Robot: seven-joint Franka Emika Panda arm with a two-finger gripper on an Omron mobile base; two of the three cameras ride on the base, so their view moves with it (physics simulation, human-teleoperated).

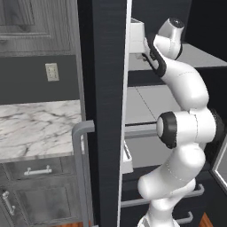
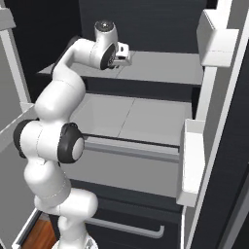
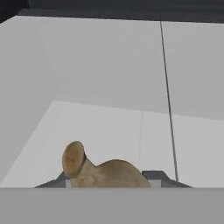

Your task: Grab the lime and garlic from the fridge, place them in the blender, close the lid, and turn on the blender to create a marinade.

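garlic [image 3: 103,171] sits right between the jaws | gripper [image 3: 111,180] squeezes it tight | pale fridge shelf [image 3: 105,127] lies beyond the jaws

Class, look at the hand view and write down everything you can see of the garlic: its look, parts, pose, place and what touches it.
The garlic is a tan-beige, lumpy bulb with a matte, papery-looking skin. A stubby stem with a flat round end sticks out up and to the left in this view; the rounded body swells to the right. It sits at the bottom of the hand view, between the two dark finger tips of the claw, over the pale grey fridge shelf. Its underside is hidden, so whether it rests on the shelf cannot be told.
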